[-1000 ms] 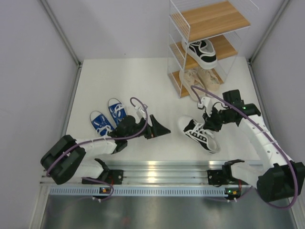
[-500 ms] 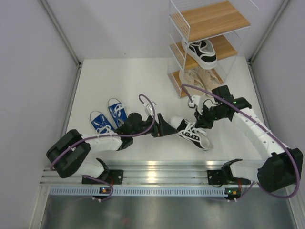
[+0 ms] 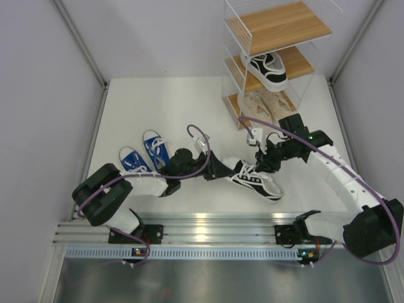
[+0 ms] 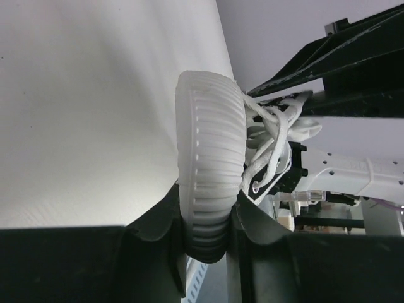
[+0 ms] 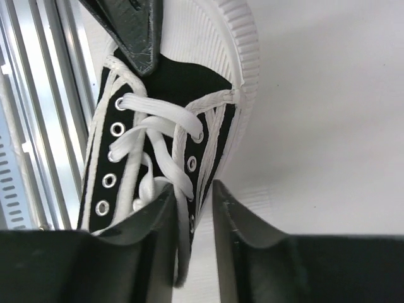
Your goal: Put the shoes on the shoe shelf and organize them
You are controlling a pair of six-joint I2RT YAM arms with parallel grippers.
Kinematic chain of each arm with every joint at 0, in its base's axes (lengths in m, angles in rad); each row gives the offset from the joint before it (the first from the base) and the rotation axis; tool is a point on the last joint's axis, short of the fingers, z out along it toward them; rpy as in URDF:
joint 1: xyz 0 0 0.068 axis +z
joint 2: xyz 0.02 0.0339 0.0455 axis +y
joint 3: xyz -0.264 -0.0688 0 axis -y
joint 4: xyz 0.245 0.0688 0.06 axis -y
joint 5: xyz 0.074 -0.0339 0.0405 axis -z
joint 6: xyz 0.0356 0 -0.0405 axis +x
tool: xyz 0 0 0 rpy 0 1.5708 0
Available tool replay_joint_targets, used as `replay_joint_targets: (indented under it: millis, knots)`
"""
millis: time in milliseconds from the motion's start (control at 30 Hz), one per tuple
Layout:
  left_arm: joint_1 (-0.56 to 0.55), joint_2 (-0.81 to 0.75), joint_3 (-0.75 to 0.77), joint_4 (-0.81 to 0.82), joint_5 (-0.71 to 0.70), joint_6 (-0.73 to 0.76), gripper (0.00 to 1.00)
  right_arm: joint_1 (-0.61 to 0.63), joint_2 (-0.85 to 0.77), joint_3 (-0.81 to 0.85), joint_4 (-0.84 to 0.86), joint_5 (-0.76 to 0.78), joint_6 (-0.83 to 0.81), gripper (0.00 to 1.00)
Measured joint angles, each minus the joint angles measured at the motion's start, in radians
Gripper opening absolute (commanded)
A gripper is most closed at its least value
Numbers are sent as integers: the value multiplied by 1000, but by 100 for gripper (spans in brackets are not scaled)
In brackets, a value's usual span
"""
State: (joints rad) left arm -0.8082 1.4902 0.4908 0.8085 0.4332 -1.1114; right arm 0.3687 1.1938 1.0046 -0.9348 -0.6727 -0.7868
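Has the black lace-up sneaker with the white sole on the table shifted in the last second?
Yes. The black sneaker has slid left, away from the white wire shoe shelf toward the blue sneakers; its toe now sits in the left gripper.

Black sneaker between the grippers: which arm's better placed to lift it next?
Left, probably. The left gripper pinches the white rubber toe of the black lace-up sneaker from both sides; the right gripper only straddles its eyelet side, grip unclear.
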Motion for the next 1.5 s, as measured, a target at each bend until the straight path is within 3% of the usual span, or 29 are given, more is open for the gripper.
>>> replay_joint_targets:
  millis: [233,400,567,767,1233,1433,1500]
  knots:
    - [25,14,-43,40,-2,-56,0,2,-108,-9,36,80,-28,97]
    - [62,13,-78,36,-4,-69,0,2,-209,-17,38,124,-79,99]
    - [78,-19,-80,-5,-13,-60,0,-7,-259,-36,-69,-45,-274,99]
    - [86,-107,-81,-47,-25,-37,0,-7,-174,-81,-257,-164,-491,80]
    - [103,-182,-81,-94,-34,-27,0,-7,-226,-170,-245,-103,-486,54]
    - [103,-185,-81,-113,-30,-31,0,-7,-227,-182,-191,-87,-472,22]
    - [103,-186,-81,-114,-30,-35,0,-7,-230,-182,-169,-79,-471,4]
